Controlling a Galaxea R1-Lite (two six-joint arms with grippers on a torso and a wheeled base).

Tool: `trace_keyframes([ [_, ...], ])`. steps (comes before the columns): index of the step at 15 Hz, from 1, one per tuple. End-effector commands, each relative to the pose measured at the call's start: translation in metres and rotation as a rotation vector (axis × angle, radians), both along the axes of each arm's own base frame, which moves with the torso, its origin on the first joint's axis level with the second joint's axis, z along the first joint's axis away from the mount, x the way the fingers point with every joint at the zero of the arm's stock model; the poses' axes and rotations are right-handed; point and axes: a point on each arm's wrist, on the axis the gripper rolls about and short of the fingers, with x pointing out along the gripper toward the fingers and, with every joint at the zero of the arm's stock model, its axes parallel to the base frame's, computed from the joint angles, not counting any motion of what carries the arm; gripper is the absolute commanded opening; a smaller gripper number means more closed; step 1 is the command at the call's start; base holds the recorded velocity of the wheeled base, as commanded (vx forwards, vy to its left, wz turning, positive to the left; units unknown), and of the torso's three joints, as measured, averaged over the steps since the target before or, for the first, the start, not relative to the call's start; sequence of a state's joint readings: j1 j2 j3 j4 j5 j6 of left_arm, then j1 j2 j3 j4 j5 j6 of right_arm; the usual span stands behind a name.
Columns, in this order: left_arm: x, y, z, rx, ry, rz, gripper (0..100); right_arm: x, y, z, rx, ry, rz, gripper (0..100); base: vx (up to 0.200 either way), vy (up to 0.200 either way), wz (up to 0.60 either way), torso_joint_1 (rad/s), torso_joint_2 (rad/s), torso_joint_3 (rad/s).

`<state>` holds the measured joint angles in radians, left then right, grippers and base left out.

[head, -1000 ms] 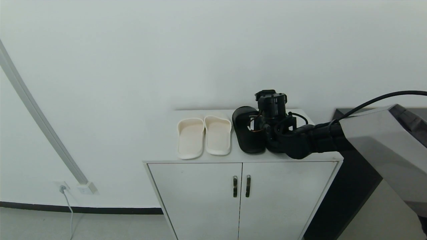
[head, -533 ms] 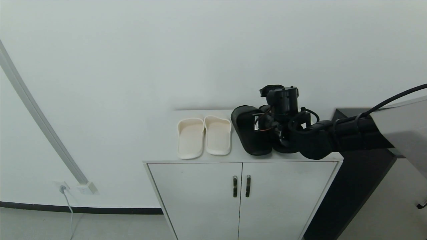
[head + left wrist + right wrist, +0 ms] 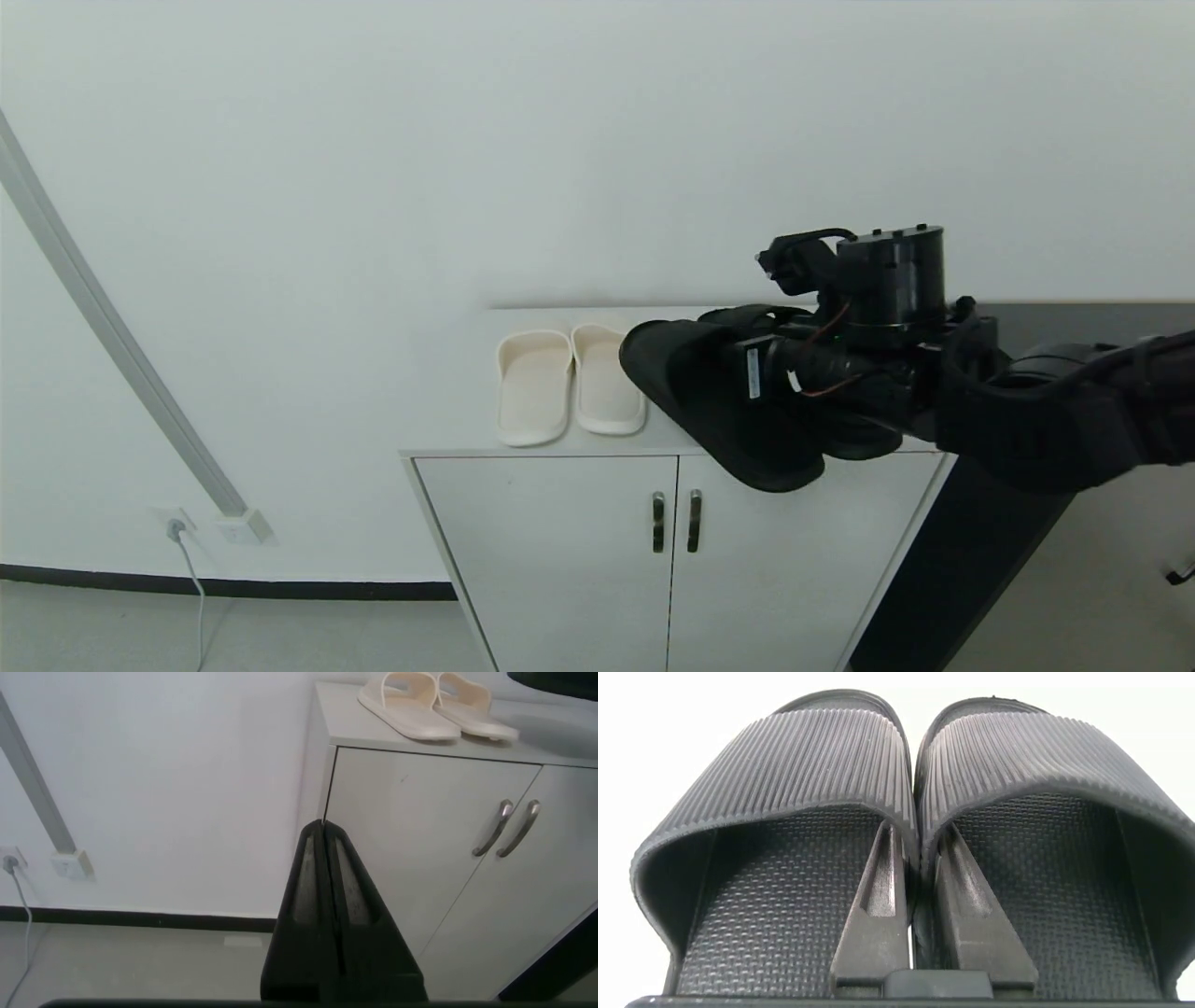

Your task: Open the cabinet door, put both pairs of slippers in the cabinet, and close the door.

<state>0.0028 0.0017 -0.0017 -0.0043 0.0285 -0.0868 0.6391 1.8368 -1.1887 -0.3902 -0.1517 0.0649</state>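
The right gripper (image 3: 910, 835) pinches the pair of black ribbed rubber slippers (image 3: 724, 411) together by their inner straps. It holds them in the air over the near right edge of the white two-door cabinet (image 3: 560, 560), whose doors are closed. The pair of cream slippers (image 3: 571, 383) lies on its top. The left gripper (image 3: 324, 835) is pressed together.

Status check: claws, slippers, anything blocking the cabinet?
Right claw shut on black slippers, held off cabinet top. Left claw shut, empty, low. Cabinet doors shut; white slippers on top.

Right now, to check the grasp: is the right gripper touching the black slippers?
Touching. Right wrist view shows the right gripper pinching the black slippers by their adjoining inner edges.
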Motion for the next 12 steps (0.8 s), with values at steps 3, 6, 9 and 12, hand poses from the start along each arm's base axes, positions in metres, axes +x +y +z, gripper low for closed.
trace_keyframes([
  [3,0.000,0.000,0.000,0.004,0.001,0.001,0,-0.061,-0.027,0.012,-0.006,-0.008,0.179,0,0.000,0.000,0.00,0.000,0.00,0.000],
  [6,0.000,0.000,0.000,0.004,0.001,0.001,0,-0.089,-0.030,0.006,-0.018,0.009,0.279,0,0.000,0.000,0.00,0.000,0.00,0.000],
  [9,0.000,0.000,0.000,0.004,0.001,0.001,0,-0.098,-0.033,0.003,-0.001,0.029,0.345,0,0.000,0.000,0.00,0.000,0.00,0.000],
  [12,0.000,0.000,0.000,0.004,0.001,0.001,0,-0.101,-0.035,0.002,0.001,0.030,0.354,0,0.000,0.000,0.00,0.000,0.00,0.000],
])
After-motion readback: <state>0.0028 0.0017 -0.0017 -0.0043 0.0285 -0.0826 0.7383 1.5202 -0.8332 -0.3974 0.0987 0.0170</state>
